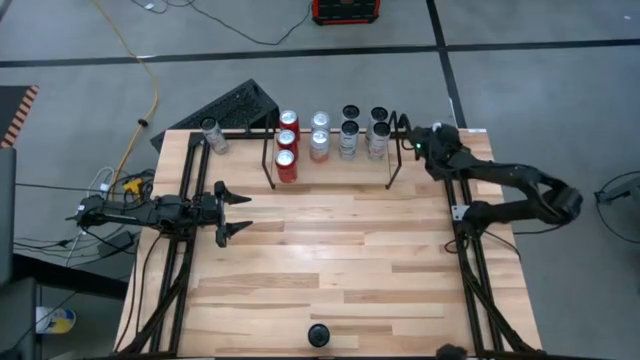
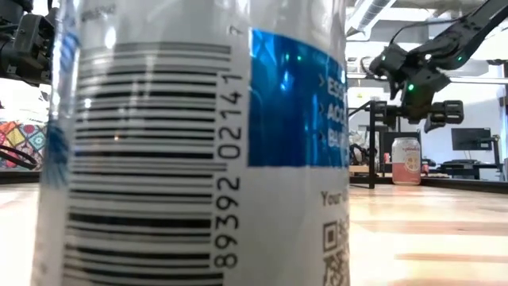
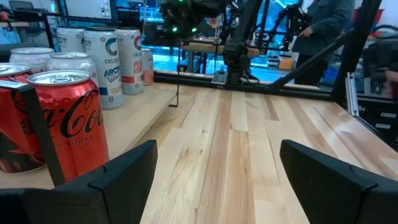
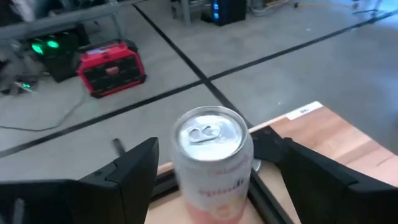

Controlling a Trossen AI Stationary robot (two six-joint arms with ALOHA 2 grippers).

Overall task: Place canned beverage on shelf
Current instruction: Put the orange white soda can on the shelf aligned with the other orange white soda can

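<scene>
The canned beverage (image 2: pixel 406 161) is a short aluminium can with a bare silver top, a pull-tab and a pale pink label with dark pink lettering. It stands upright on the light wooden plank table (image 1: pixel 330 270), at the far right corner, beside the black arm rail and outside the right end of the shelf (image 1: pixel 330 186). The shelf is a low wooden rack with a thin black metal frame along the table's far edge. The right gripper (image 4: pixel 217 149) hangs over the pink can with its two dark fingers (image 4: pixel 134 165) spread wide. From the wrist the can sits in the gap between them, touching neither. The level view shows the gripper above the can's top, with clear air between. The rack already holds three red cola cans (image 1: pixel 287 140) in a row at its left end, then pale silver cans (image 1: pixel 320 132), then tall white cans (image 1: pixel 364 128) with dark tops. One more silver can (image 1: pixel 211 134) stands outside the rack's left end. The left gripper (image 1: pixel 232 212) hovers low over bare planks at the table's left, fingers apart and empty.
</scene>
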